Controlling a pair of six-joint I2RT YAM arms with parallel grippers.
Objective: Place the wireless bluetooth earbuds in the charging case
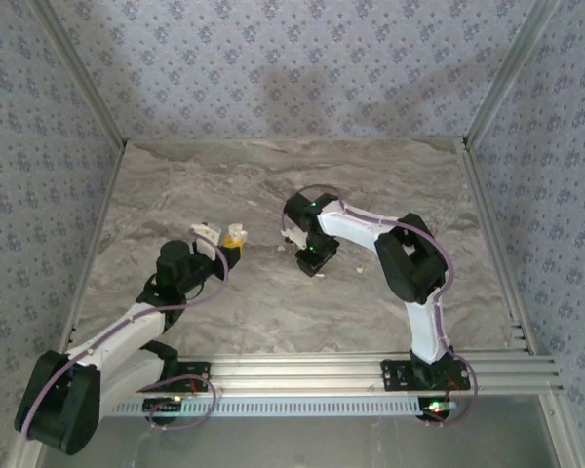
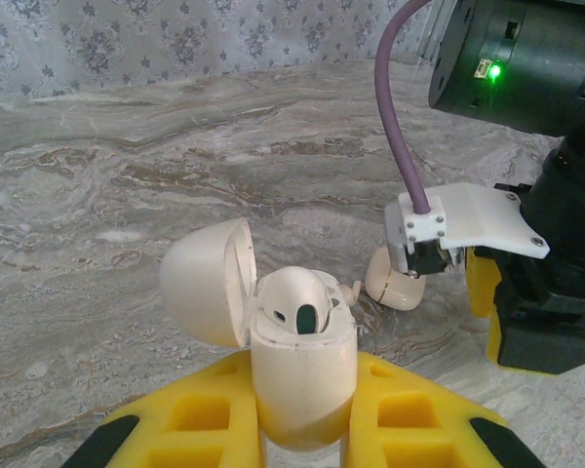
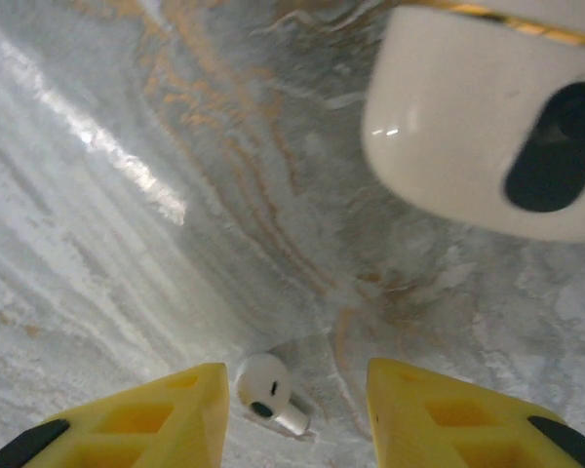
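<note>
Clamping the open case (image 2: 302, 366), the left gripper (image 2: 302, 419) holds it upright; the right gripper (image 3: 294, 380) gapes astride a loose earbud (image 3: 264, 387) on the table (image 3: 127, 244). Tiny, light, slick: probably best pinched across its bulb.

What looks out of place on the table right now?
One earbud lies loose on its side on the table, inside the open right gripper, not in the charging case. The left gripper holds that case, lid open, another earbud seemingly seated. Nothing looks spilled or damaged.
</note>
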